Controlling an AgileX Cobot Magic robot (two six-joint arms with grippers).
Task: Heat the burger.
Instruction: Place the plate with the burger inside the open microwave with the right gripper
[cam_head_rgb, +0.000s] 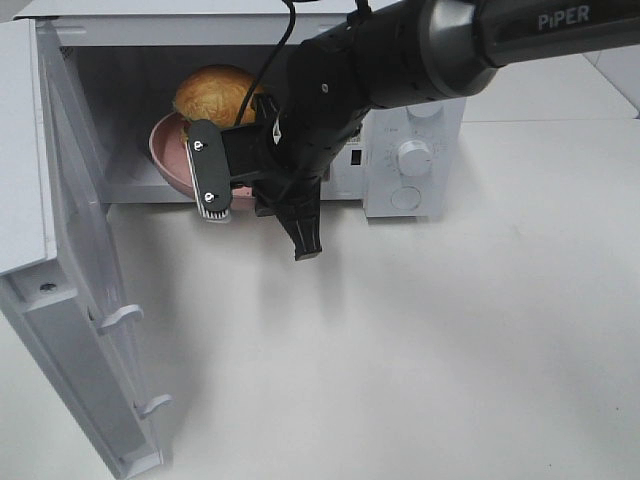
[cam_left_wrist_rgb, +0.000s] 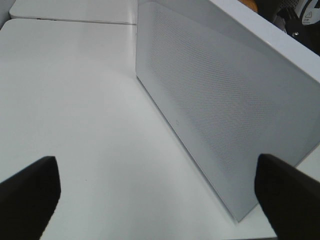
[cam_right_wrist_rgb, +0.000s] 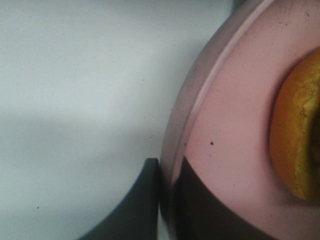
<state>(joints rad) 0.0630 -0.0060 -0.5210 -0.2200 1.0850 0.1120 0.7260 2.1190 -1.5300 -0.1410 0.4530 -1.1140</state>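
Golden-brown burger (cam_head_rgb: 215, 95), pink plate (cam_head_rgb: 165, 150), white dotted microwave door (cam_left_wrist_rgb: 225, 100), black end effector (cam_right_wrist_rgb: 166, 197)

The microwave (cam_head_rgb: 180, 28) stands on the counter (cam_head_rgb: 450, 350) at 12 o'clock. Its door (cam_head_rgb: 70, 300) is swung out toward 8 o'clock, and the control panel (cam_head_rgb: 412, 165) is at 3 o'clock of the cavity (cam_head_rgb: 120, 110). The plate (cam_head_rgb: 165, 150) sits in the cavity with the burger (cam_head_rgb: 212, 95) on it. The right end effector (cam_right_wrist_rgb: 166, 172) clamps the plate rim at 5 o'clock.

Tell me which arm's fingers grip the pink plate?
The right arm's black fingers: they pinch the round pink plate by its rim, while the left arm's fingers stand wide apart, empty.
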